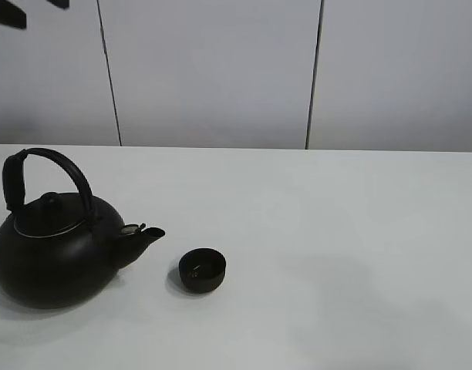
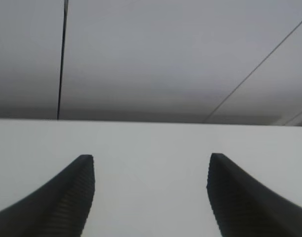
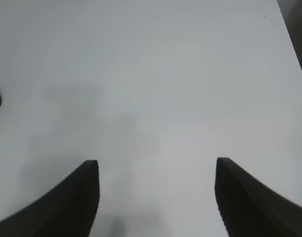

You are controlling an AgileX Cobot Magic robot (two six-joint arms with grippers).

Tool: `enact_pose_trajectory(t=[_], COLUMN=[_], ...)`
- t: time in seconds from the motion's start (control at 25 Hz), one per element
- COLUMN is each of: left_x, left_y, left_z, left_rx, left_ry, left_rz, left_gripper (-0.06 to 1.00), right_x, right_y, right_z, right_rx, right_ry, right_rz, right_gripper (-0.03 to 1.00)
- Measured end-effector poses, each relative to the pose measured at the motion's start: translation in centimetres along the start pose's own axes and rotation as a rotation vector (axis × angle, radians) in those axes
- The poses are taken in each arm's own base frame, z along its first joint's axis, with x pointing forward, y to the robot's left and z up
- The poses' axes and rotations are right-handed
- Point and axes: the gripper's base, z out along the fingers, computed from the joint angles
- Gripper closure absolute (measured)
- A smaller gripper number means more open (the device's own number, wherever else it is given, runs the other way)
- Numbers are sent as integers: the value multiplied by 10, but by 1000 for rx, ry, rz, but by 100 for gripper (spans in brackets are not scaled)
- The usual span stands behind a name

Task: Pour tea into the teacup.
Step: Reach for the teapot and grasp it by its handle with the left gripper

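Kettle (image 1: 55, 250) sits left on the counter (image 1: 336, 231), spout pointing right at the teacup (image 1: 202, 270) just beside it, not touching. Left hand (image 2: 150, 165) has fingers apart and is empty; right hand (image 3: 156, 165) the same. Left arm looks nearer the handle (image 1: 66, 166).

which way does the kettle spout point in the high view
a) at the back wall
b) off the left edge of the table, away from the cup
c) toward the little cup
c: the kettle sits at the left, and its spout aims right toward the cup, which stands apart from it on the table.
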Motion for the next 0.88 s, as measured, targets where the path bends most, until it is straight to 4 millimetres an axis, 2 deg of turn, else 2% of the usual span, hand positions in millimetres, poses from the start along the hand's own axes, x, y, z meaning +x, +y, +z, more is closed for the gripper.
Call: enact_pose_trajectory(t=[0.2, 0.48, 0.68, 0.88], left_x=[-25, -36, -31, -4], left_y=[-17, -27, -37, -40], left_z=[-45, -86, -122, -152], left_rx=[-20, -66, -166, -265], left_ry=[-173, -266, -289, -299], left_rz=[106, 222, 285, 245], left_gripper=[47, 47, 47, 47], right_x=[0, 0, 0, 0], right_y=[0, 0, 0, 0], right_z=[0, 0, 0, 0], right_rx=[0, 0, 1, 1], right_ry=[0, 0, 0, 0], right_rz=[0, 0, -1, 0], right_gripper=[50, 50, 50, 50])
